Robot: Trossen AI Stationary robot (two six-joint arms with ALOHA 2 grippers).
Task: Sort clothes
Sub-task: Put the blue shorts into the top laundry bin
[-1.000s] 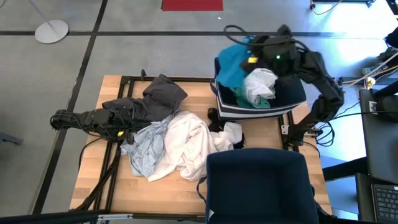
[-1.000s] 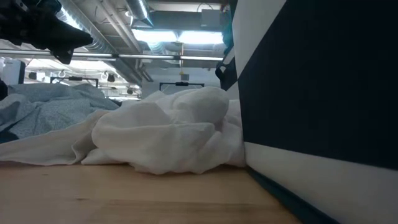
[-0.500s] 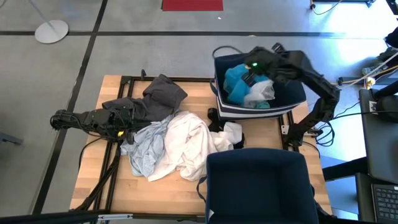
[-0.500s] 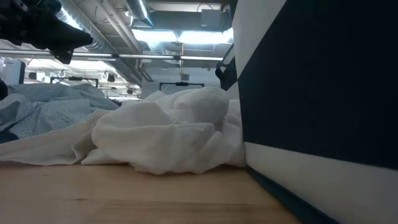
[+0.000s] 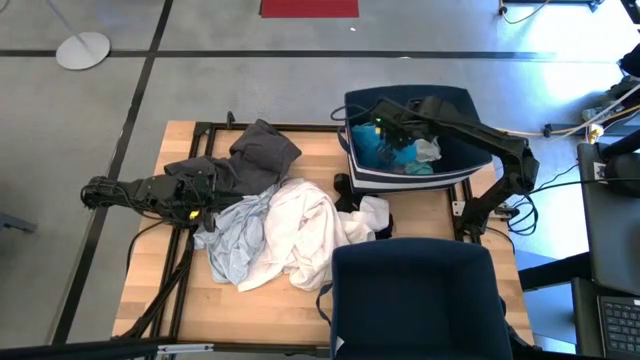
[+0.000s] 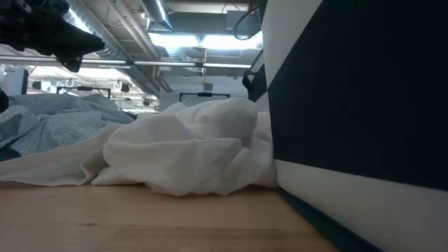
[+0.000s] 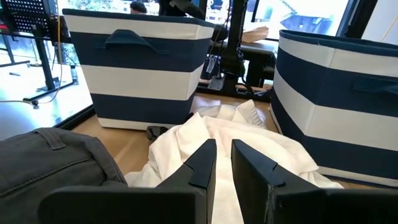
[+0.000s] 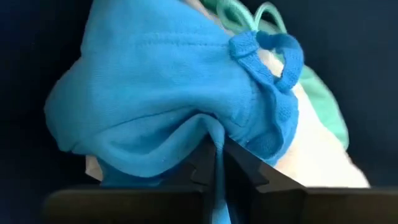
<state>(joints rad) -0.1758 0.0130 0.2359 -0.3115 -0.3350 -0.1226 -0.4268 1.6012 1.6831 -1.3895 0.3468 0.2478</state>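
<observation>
The right gripper is lowered inside the far navy-and-white striped fabric bin, its fingers pinched together on a fold of soft turquoise knit garment, which bunches in rounded creases and shows a stitched seam and a looped cord. Beneath it in the same bin lie a pale white garment and a green garment, both crumpled. The left gripper lies low over the wooden slatted bench, beside the loose heap of clothes; its dark fingers stand nearly closed with a narrow gap between them and hold nothing, poised above a rumpled white cotton garment. That white garment spreads in heavy folds across the bench centre, touching a thin pale grey-blue garment with a fine speckled weave on its left. A dark grey woven garment, stiffer and with a visible seam, lies towards the far edge of the bench, partly under the left arm. A small white piece and a black fabric scrap lie between the heap and the far bin. A second navy fabric bin stands at the near edge of the bench.
</observation>
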